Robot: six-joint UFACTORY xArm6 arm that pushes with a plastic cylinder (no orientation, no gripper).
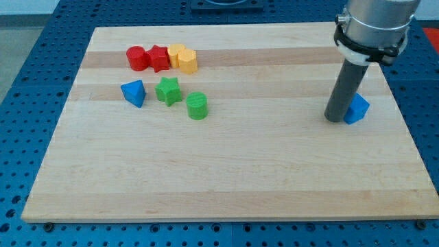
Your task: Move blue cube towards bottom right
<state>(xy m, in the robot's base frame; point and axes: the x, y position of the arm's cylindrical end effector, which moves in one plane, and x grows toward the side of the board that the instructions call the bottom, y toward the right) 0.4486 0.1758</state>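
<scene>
The blue cube lies on the wooden board at the view's right, partly hidden behind my rod. My tip rests on the board just to the left of the blue cube, touching or nearly touching its left side. The rod rises from there to the grey arm at the view's top right.
At the view's upper left lie a red cylinder, a red star, two yellow blocks, a blue triangular block, a green star and a green cylinder. The board's right edge is close to the blue cube.
</scene>
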